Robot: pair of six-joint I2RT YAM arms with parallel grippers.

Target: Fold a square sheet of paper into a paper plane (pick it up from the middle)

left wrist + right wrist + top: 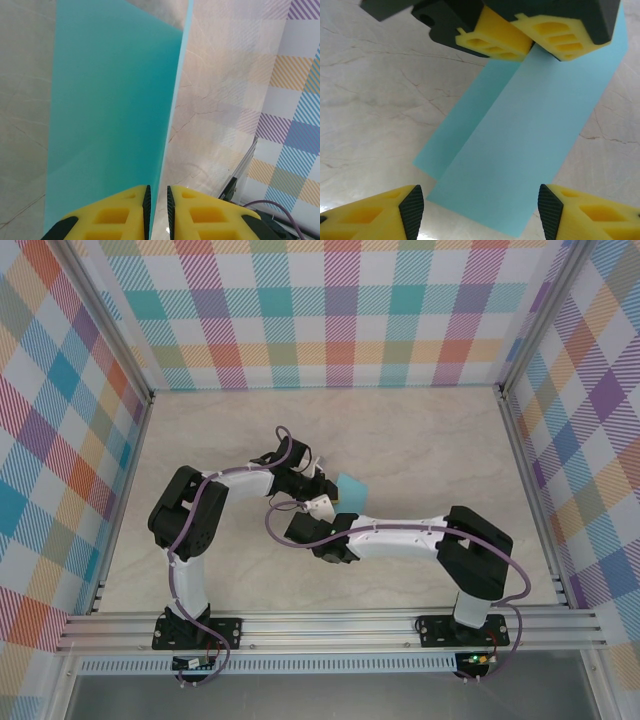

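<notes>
1. The table (400, 430) carries the work near its centre, where the left arm (190, 520) and right arm (420, 538) meet, so both tools reach the same piece.
2. The square sheet of paper (352, 486) sits between the two wrists. The right wrist view shows two layers, slightly offset, so I judge the first fold is made but not squared up. I cannot tell whether it rests on the table or hangs just above it.
3. The left gripper (158, 210) is clamped on one end of the sheet, its pads nearly touching. I judge that it serves as the anchor.
4. The right gripper (480, 205) stands wide apart at the sheet's free end, straddling its width and holding nothing, probably ready to press or align.
</notes>
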